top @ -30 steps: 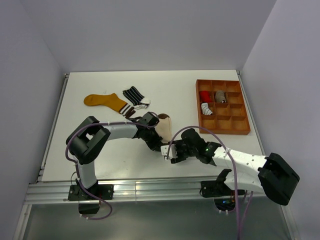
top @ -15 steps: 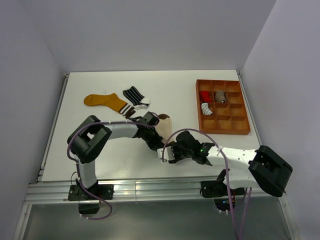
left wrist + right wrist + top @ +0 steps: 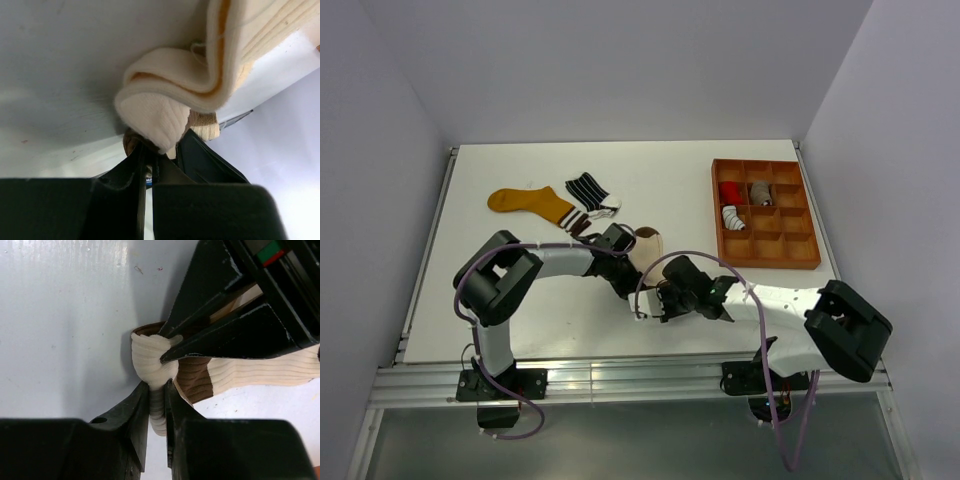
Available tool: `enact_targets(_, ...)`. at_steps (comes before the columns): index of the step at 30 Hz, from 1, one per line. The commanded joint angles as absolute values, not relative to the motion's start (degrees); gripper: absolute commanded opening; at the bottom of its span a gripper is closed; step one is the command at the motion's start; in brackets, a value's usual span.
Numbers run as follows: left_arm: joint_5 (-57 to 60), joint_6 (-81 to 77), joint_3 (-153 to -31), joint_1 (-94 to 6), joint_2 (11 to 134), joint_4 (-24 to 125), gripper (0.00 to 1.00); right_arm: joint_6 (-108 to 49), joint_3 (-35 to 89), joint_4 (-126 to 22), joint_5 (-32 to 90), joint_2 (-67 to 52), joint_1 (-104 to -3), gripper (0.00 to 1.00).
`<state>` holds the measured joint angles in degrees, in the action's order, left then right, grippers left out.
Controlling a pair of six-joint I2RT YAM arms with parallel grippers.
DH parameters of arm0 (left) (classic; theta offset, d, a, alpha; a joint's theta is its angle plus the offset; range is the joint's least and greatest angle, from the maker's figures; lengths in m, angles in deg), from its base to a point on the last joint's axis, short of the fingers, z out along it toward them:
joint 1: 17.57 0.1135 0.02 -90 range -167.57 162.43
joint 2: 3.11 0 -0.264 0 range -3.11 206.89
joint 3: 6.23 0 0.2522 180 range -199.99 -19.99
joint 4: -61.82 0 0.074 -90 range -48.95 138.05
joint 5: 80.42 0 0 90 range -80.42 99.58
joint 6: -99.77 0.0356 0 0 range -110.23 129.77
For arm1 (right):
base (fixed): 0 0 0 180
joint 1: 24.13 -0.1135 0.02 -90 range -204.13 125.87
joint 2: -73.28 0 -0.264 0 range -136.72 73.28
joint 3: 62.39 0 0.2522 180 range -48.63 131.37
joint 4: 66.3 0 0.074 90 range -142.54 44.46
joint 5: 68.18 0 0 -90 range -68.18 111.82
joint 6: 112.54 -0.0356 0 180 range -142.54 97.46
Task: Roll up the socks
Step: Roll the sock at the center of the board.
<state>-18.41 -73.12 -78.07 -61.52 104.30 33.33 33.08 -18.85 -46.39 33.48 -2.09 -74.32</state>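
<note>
Table [image 3: 660, 180]: white, walled in on 3 sides; both arm bases are bolted at its near edge.
Cream sock [image 3: 646, 246]: ribbed, with a brown patch; laid at the middle of the table, its near end folded over into a thick bend and raised off the surface.
Left fingers [image 3: 131, 167]: drawn narrow, with the folded edge of the cream sock pinched between them.
Right fingers [image 3: 135, 407]: drawn narrow, with a ribbed fold of the same sock clamped between them, just beside the left fingers' tips.
Arms: both are brought together at the near end of the cream sock, the left from the left side, the right from the right.
Mustard sock [image 3: 528, 203]: laid flat at the far left of the table, unrolled.
Black striped sock [image 3: 590, 190]: laid flat just beside the cuff end of the mustard sock, unrolled.
Tray [image 3: 767, 265]: orange-brown, divided into compartments, set at the far right of the table, well apart from the fingers.
Tray contents: 3 rolled socks are held in separate compartments: red [image 3: 728, 191] and white striped [image 3: 733, 218] in the left column, grey [image 3: 760, 190] in the middle column.
</note>
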Motion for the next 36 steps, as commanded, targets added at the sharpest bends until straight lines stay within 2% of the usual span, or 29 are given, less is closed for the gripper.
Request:
enact_targets(1, -17.75, -75.04, -76.24, -61.61, 102.18, 39.08, 0.1, 31.43, -16.47, -38.76, 39.3, -3.09, -74.05, 0.12)
enact_targets(7, -18.1, -76.36, -73.96, -61.52, 100.43, 43.56, 0.14, 30.99, -9.53, -27.78, 46.42, -7.13, -71.16, 0.09)
enact_targets(15, -18.01, -77.59, -70.44, -61.52, 99.54, 47.61, 0.13, 32.83, 1.28, -13.89, 58.19, -16.53, -64.3, 0.08)
enact_targets(23, -15.12, -78.74, -66.23, -62.83, 95.94, 54.81, 0.2, 42.4, 16.92, 10.01, 69.89, -33.14, -56.48, 0.08)
enact_targets(29, -9.67, -77.68, -63.94, -64.24, 93.22, 58.07, 0.27, 48.21, 26.42, 23.82, 73.94, -44.12, -52.7, 0.06)
enact_targets(36, 1.48, -70.32, -62.26, -64.59, 86.99, 56.32, 0.33, 46.37, 29.24, 25.59, 74.47, -49.31, -50.67, 0.06)
